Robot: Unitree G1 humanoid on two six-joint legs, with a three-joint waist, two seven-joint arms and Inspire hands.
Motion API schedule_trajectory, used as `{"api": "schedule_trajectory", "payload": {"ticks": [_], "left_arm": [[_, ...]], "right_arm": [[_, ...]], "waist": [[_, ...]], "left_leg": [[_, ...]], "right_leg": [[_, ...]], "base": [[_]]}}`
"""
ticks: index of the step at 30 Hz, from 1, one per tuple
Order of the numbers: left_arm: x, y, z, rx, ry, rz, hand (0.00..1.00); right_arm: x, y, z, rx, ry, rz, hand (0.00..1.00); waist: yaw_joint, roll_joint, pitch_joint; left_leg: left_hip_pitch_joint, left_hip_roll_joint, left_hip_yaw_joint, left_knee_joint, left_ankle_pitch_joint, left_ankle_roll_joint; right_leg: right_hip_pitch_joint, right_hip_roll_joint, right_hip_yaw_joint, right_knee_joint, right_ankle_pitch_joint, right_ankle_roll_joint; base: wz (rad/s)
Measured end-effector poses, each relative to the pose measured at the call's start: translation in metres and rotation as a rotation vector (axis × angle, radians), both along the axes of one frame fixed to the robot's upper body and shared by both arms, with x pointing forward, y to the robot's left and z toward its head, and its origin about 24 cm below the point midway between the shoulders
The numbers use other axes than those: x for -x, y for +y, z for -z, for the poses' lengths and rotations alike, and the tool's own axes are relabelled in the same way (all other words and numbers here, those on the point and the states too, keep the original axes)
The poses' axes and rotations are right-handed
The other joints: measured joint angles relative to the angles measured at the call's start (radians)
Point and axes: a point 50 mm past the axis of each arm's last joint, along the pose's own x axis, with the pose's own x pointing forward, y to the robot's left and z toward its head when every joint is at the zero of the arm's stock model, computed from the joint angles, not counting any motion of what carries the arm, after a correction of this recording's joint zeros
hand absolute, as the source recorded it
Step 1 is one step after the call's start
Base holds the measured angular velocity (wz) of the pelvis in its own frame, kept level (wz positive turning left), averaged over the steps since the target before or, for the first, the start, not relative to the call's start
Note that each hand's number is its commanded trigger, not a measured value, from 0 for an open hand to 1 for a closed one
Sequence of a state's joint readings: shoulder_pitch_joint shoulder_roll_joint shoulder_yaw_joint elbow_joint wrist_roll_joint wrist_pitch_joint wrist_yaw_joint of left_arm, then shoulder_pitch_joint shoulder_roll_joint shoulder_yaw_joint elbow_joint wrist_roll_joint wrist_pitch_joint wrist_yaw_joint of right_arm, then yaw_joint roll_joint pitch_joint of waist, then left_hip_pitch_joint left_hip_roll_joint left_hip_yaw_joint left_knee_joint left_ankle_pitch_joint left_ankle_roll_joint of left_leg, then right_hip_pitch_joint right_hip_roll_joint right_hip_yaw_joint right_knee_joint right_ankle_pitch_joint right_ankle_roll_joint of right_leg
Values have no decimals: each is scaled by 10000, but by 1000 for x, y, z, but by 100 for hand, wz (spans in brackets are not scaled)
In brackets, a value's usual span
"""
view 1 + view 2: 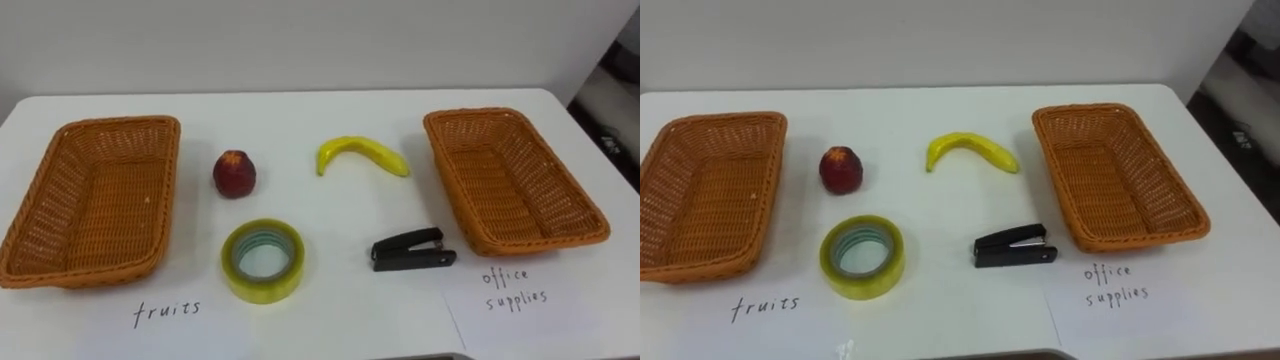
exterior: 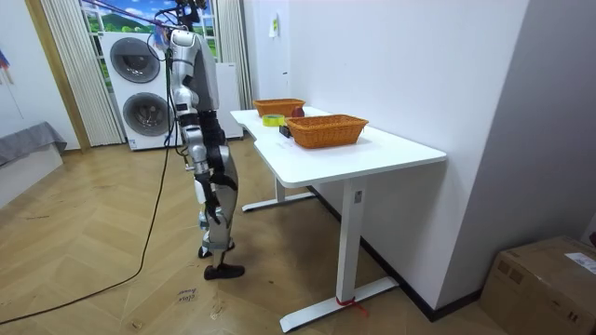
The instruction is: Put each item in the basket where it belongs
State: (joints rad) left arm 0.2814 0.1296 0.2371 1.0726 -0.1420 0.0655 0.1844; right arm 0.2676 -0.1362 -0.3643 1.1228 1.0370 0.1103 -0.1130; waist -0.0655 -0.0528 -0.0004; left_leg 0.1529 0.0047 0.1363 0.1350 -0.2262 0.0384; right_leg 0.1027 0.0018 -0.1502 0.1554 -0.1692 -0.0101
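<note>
On the white table point(image 1: 330, 120) lie a red apple point(image 1: 234, 173), a yellow banana point(image 1: 361, 155), a roll of yellowish tape point(image 1: 263, 260) and a black stapler point(image 1: 413, 248). They sit between two empty wicker baskets. The left basket point(image 1: 60, 265) stands above a handwritten "fruits" label point(image 1: 167, 311). The right basket point(image 1: 590, 225) stands above an "office supplies" label point(image 1: 514, 287). In the room view I stand upright at the table's long side, with my right hand point(image 2: 196, 166) hanging low by my hip, away from the tabletop.
A wall runs behind the table's far edge. In the room view two stacked washing machines point(image 2: 140, 84) stand behind me, a cardboard box point(image 2: 549, 284) sits on the floor at the room view's right, and open wooden floor surrounds the table.
</note>
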Motion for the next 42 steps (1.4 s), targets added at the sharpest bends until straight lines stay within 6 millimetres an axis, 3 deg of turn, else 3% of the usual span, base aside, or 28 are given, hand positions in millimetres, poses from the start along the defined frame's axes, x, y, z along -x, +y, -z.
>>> {"api": "schedule_trajectory", "payload": {"ticks": [7, 12, 16, 20, 26, 34, 38, 42], "left_arm": [[-4, 12, -5, -433, -243, -31, 0], [4, 14, -7, -656, -80, -82, 0], [-1, 15, -8, -787, -266, 209, 0], [-2, 19, -10, -920, -242, 369, 0], [-4, 19, -10, -885, -224, 697, 0], [-11, 19, -10, -905, -313, 775, 0], [-3, 18, -8, -927, 132, 912, 0], [5, 18, -7, -918, 392, 990, 0]], "right_arm": [[-48, -51, -28, 2087, -790, 1448, 0], [-84, -81, -68, 3987, -1697, 2397, 0], [-99, -94, -97, 5305, -1845, 2623, 0], [-111, -108, -130, 6946, -2012, 2708, 0], [-127, -112, -171, 8901, -2570, 2541, 0], [-137, -108, -206, 11018, -2521, 2470, 0], [-143, -105, -226, 12526, -2625, 2014, 0], [-148, -101, -239, 12972, -3287, 1738, 0]], "waist": [[-191, -30, -4], [-416, -107, -12], [-435, -255, -62], [-448, -345, -18], [-501, -370, 2], [-455, -113, -17], [-428, -79, -7], [-345, -138, 5]], "left_leg": [[-10, -15, 30, -47, -8, 14], [-77, -16, 18, -16, -3, 10], [-245, -25, 25, -19, 0, 13], [-246, -16, 76, -16, 0, 13], [-256, -6, 134, -27, -5, 10], [-396, -10, 140, -51, 0, 15], [-394, -6, 157, -33, 4, 10], [-400, -6, 159, -9, 2, 10]], "right_leg": [[-100, 1, 104, 30, -28, 15], [-190, 10, 100, 138, -46, -1], [-324, 2, 123, 180, -51, 5], [-357, 11, 142, 202, -51, 5], [-377, 22, 184, 225, -50, 4], [-678, 12, 194, 520, -50, -1], [-668, 16, 194, 518, -50, -2], [-682, -7, 185, 483, -55, -7]], "base": [[-2], [0], [0], [-1], [-2], [-2], [-1], [0]]}}
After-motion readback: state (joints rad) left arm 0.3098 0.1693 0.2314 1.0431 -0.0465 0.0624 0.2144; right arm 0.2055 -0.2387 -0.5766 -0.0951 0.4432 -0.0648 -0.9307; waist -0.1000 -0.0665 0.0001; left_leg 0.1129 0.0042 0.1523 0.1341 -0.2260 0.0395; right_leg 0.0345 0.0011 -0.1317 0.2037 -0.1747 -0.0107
